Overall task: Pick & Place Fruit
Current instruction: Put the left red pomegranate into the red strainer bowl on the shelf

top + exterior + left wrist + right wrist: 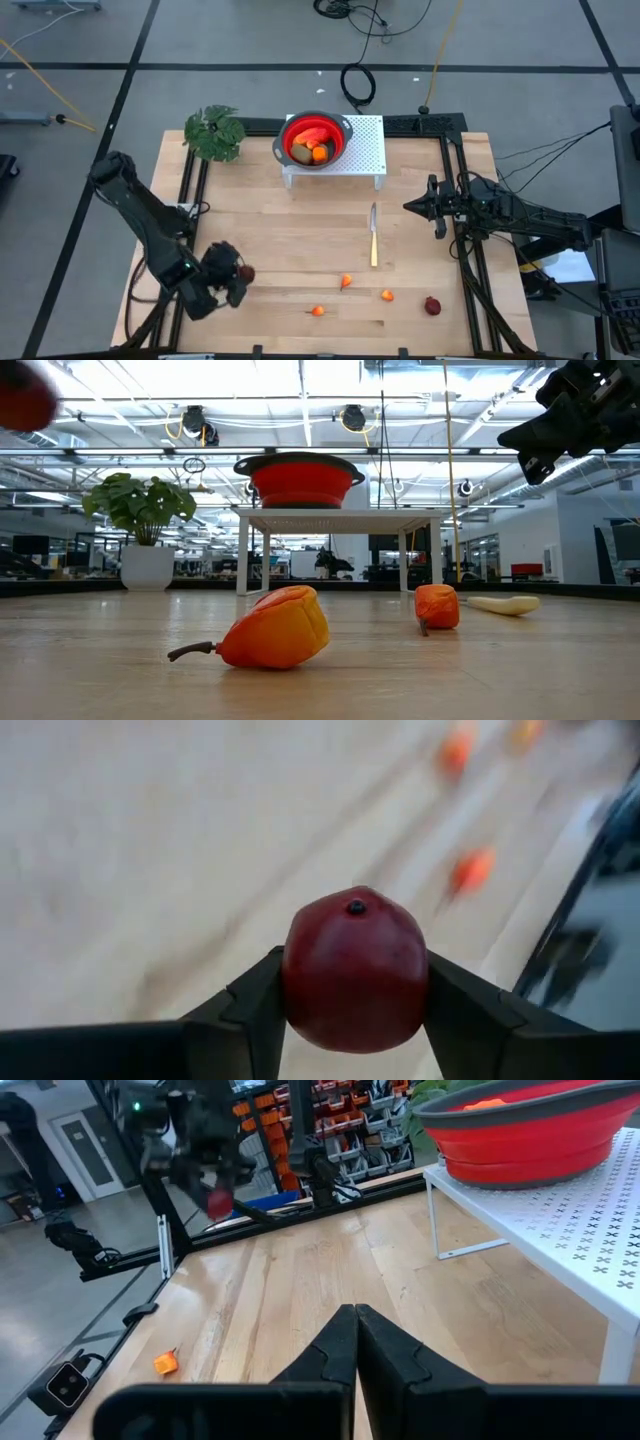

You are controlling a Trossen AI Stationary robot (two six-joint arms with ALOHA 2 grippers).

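Here the left pincer (352, 1020), raised over the near-left of the counter (270, 240), pinches a dark-red fruit (354, 970) squarely between both fingers. The sound course, judging by the fruit already in the red colander (316, 139) on the white rack (366, 150), is to lift clear, carry over the rim, then release. The right pincer (356, 1342), pressed together, waits at the counter's right

1. No text, label, brand, number or sign can be read in any of the four views.
2. The shelving seen in the right wrist view shows only coloured blurs, nothing legible.
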